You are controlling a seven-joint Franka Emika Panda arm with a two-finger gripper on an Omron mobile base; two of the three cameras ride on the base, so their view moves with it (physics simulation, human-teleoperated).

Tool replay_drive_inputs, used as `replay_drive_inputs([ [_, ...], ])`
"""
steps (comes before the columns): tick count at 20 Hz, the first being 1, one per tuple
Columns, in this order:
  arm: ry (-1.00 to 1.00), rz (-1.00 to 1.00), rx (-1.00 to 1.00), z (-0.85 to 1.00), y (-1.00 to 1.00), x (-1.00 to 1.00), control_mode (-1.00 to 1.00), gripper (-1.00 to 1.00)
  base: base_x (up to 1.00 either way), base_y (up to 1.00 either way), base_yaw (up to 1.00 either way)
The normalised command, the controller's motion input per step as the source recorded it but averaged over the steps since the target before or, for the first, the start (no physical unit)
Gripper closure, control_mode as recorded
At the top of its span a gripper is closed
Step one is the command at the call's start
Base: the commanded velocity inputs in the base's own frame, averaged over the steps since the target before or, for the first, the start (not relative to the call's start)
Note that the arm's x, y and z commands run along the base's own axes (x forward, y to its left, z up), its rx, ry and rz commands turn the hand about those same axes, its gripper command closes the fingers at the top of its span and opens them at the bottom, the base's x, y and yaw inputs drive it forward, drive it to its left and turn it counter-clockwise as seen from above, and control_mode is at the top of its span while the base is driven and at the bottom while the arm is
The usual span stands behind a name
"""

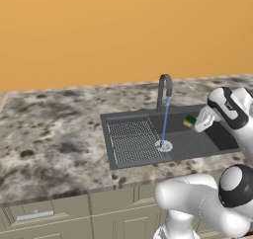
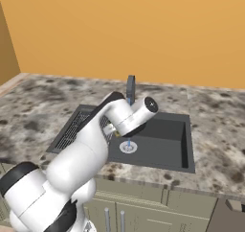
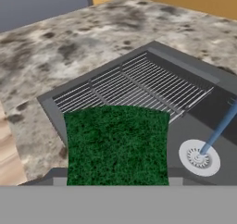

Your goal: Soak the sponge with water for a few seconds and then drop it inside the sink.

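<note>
Status: grab is done. Jaws are clenched on the sponge point(image 3: 117, 144); its green face sits right in front of the hand camera, and a green/yellow corner point(image 1: 190, 120) pokes out at the end of the hand in the left base view. Gripper point(image 1: 195, 122) hangs over the basin of the sink point(image 1: 197, 145), clear of the floor.

Water point(image 1: 165, 120) is on: a thin blue stream from the faucet point(image 1: 164, 89) straight down to the drain point(image 3: 199, 157).

Soak doesn't look started. In the hand view the stream lands off to one side of the sponge, beyond its edge, with bare basin between. In the left base view the sponge is likewise beside the stream, not in it. Apart, not touching, as far as I can tell.

Drainboard point(image 3: 134, 86) lies ahead of the jaws, stone table point(image 3: 69, 47) beyond that.

Left to do, my read:
- shift the sponge sideways into the stream
- hold it there a few seconds
- let go so it falls into the basin

Risk: the stream is thin, so a small lateral miss means the sponge stays dry.
</note>
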Motion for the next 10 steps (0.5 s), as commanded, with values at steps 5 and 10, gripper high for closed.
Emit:
replay_drive_inputs([
  [5, 0.00, 0.00, 0.00, -0.21, -0.02, 0.01, -1.00, 1.00, 0.00, 0.00, 0.00],
  [10, 0.00, 0.00, 0.00, -0.19, 0.00, 0.06, -1.00, 1.00, 0.00, 0.00, 0.00],
])
